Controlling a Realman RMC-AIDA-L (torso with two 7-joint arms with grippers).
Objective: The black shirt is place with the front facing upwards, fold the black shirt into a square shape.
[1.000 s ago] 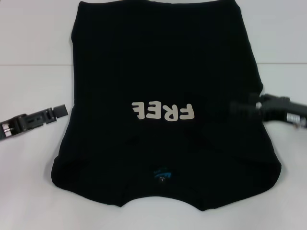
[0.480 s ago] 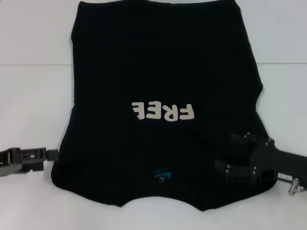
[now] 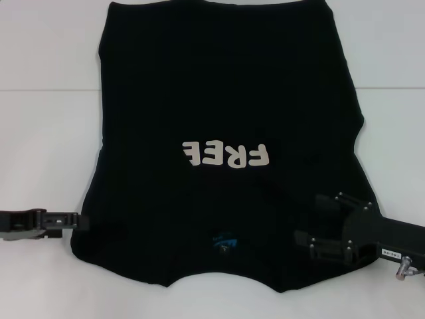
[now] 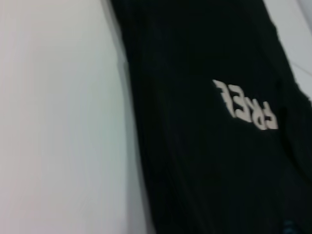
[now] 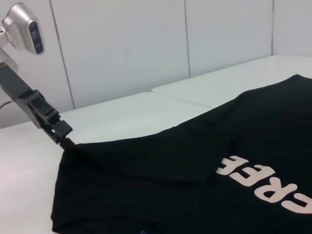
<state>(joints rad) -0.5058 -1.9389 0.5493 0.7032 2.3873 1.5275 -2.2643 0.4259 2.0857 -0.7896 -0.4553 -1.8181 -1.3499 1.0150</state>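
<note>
1. One black shirt [image 3: 226, 100] flat on white table [image 3: 46, 146], front up, collar nearest robot.
2. Two grippers: left gripper [image 3: 80, 221] tip at shirt's left shoulder edge, jaws open.
3. Right gripper [image 3: 307, 224] over right shoulder, jaws spread wide, holding nothing.

It looked like a robotics lab or test room, not a home. A plain white bench [image 3: 46, 53] filled the space, made of pale slabs pushed together with a thin seam [image 3: 40, 90] between them. Behind its far edge stood a bare wall of smooth white panels [image 5: 122, 44] split by narrow vertical joints. A machine arm [image 5: 29, 97] reached over the bench's corner.
</note>
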